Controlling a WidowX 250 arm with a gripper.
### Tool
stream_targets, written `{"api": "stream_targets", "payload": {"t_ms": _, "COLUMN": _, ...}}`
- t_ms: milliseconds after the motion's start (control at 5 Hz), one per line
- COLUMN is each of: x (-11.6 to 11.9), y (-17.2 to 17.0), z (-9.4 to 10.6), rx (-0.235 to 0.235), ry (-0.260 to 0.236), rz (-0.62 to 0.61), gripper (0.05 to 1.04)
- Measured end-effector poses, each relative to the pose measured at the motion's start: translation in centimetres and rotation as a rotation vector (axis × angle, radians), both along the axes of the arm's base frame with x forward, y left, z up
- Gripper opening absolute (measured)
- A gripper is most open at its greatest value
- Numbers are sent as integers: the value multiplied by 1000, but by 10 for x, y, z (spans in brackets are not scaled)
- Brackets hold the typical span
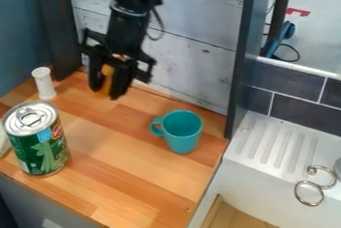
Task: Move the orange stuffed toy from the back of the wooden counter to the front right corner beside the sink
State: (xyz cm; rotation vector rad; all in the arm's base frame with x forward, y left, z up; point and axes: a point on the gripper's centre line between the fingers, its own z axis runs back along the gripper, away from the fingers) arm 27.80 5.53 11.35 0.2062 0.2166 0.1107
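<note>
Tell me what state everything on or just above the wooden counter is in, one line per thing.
Green vegetable can, upright, lid closed, pull tab in place.
Teal mug, upright, open at the top, nothing visible inside.
White cylinder, standing upright.
Black gripper, pointing down near the wall; whether it is closed on the orange object, can't tell.
Orange object, at the gripper; whether it is held, can't tell.

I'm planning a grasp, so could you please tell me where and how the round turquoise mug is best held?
I'd grip the round turquoise mug by its rim wall opposite the handle, coming straight down: it stands upright, mouth open upward, and the handle juts toward the picture's left, leaving that wall smooth.
</note>
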Motion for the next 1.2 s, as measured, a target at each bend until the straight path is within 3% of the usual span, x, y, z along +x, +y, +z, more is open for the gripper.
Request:
{"api": "stream_targets", "payload": {"t_ms": 200, "x": -27, "y": -46, "z": -8, "rx": -34, "ry": 97, "rz": -116, "gripper": 438}}
{"api": "stream_targets", "payload": {"t_ms": 400, "x": -57, "y": -73, "z": -18, "rx": -70, "ry": 162, "rz": -191, "gripper": 438}}
{"api": "stream_targets", "payload": {"t_ms": 600, "x": -71, "y": -85, "z": -34, "rx": -87, "ry": 193, "rz": -234, "gripper": 438}}
{"api": "stream_targets", "payload": {"t_ms": 800, "x": -70, "y": -84, "z": -69, "rx": -91, "ry": 219, "rz": -278, "gripper": 438}}
{"api": "stream_targets", "payload": {"t_ms": 1200, "x": -62, "y": -87, "z": -95, "rx": -123, "ry": 248, "rz": -365, "gripper": 438}}
